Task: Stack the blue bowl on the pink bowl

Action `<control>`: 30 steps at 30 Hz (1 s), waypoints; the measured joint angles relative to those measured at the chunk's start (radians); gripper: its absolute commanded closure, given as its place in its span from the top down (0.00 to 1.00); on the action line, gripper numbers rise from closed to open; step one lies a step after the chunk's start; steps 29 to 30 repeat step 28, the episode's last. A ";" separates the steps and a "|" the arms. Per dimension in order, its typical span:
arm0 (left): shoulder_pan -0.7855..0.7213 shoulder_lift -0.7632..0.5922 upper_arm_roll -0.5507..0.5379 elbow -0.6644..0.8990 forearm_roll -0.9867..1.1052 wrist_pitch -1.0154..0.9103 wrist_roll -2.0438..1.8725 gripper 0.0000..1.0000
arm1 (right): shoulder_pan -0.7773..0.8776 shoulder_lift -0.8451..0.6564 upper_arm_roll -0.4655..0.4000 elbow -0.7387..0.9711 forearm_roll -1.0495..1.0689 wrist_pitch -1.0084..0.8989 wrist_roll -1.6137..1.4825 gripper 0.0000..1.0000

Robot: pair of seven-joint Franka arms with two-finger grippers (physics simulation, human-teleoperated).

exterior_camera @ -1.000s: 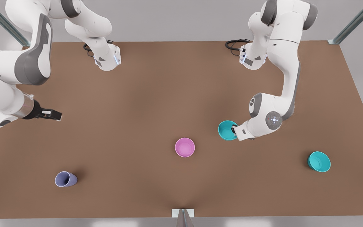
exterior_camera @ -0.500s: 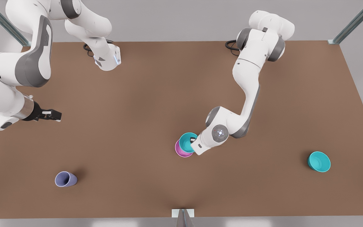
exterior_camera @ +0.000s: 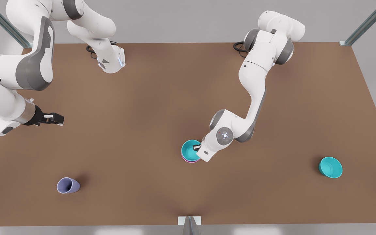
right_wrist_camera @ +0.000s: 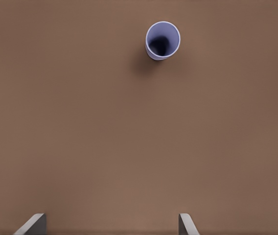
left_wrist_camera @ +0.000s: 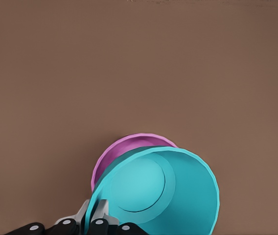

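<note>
My left gripper (exterior_camera: 197, 148) is pinched on the rim of the blue bowl (exterior_camera: 190, 149), w/ one finger (left_wrist_camera: 98, 215) inside the wall. The blue bowl sits in the pink bowl (exterior_camera: 189, 160) at table (exterior_camera: 162, 98) center, tilted a bit; pink rim shows at the near edge. My right gripper (exterior_camera: 54, 118) waits at the front view's far left, fingers (right_wrist_camera: 32, 225) spread. Cup (exterior_camera: 67, 185) near-left, 2nd teal bowl (exterior_camera: 330, 167) far right.
</note>
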 measured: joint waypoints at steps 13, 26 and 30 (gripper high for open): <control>-0.005 0.015 0.000 -0.001 -0.004 0.006 -0.106 1.00 | 0.002 0.001 0.002 0.000 0.000 0.000 -0.015 1.00; 0.469 -0.670 -0.010 -0.249 0.273 -0.543 0.211 1.00 | 0.001 0.001 0.002 0.000 0.000 0.000 -0.023 1.00; 0.470 -0.668 -0.011 -0.245 0.267 -0.571 0.262 1.00 | 0.002 0.001 0.003 0.000 0.000 0.000 -0.023 1.00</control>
